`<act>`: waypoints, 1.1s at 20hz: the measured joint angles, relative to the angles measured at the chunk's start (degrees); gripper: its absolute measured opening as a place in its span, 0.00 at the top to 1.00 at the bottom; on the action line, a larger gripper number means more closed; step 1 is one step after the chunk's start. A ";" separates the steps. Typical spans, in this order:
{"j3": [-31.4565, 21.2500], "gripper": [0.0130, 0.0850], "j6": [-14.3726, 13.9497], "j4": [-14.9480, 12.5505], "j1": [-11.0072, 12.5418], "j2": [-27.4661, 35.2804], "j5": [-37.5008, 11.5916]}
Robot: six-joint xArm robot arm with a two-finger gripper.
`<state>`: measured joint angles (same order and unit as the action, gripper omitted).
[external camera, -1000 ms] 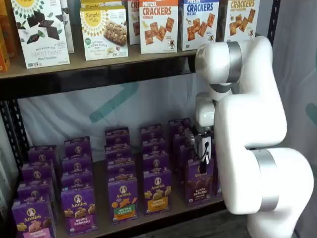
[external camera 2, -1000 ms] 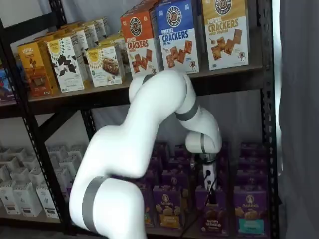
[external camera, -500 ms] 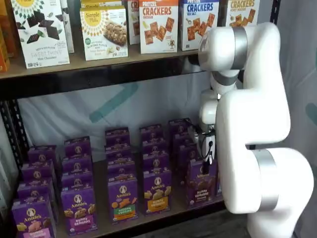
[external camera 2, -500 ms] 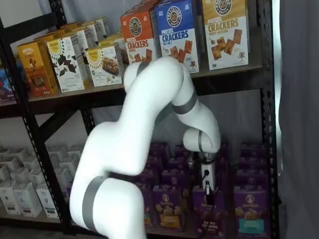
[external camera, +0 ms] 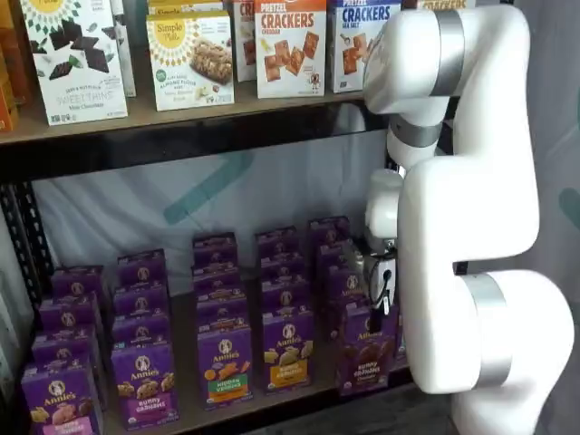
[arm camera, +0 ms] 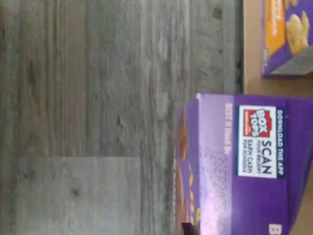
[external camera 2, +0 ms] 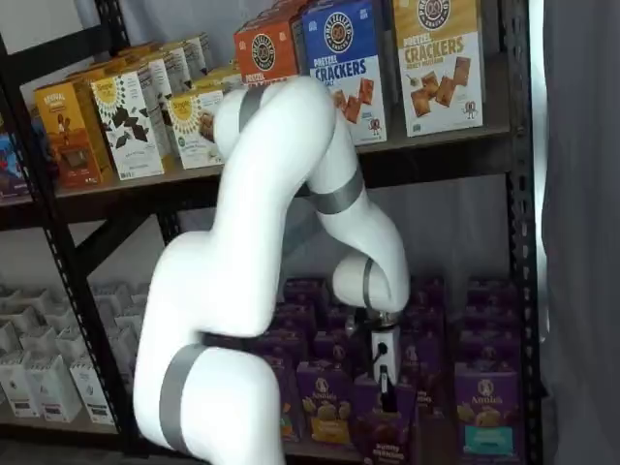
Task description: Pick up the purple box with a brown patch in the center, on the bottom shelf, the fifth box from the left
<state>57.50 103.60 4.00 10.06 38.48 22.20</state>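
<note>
- Notably, the neighbouring cartons, such as the yellow-banded carton (external camera: 287,361), stand upright in rows on the bottom shelf (external camera: 186,408), fronts out for easy picking.
- Right of them, the gripper (external camera: 384,299) is clamped on the purple box (external camera: 366,355), holding its top so it hangs upright.
- Seemingly the box sits forward of its row, past the shelf edge, clear of neighbours.
</note>
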 joint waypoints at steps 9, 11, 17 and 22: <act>-14.97 0.83 -0.46 4.26 -4.72 -11.20 -2.05; -18.25 0.83 0.23 6.46 -6.19 -14.04 -2.91; -27.12 0.83 -0.21 11.18 -11.10 -23.38 -4.13; -31.98 0.83 -4.42 9.45 -13.44 -30.57 -3.46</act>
<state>25.52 99.18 13.45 -3.38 7.91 18.73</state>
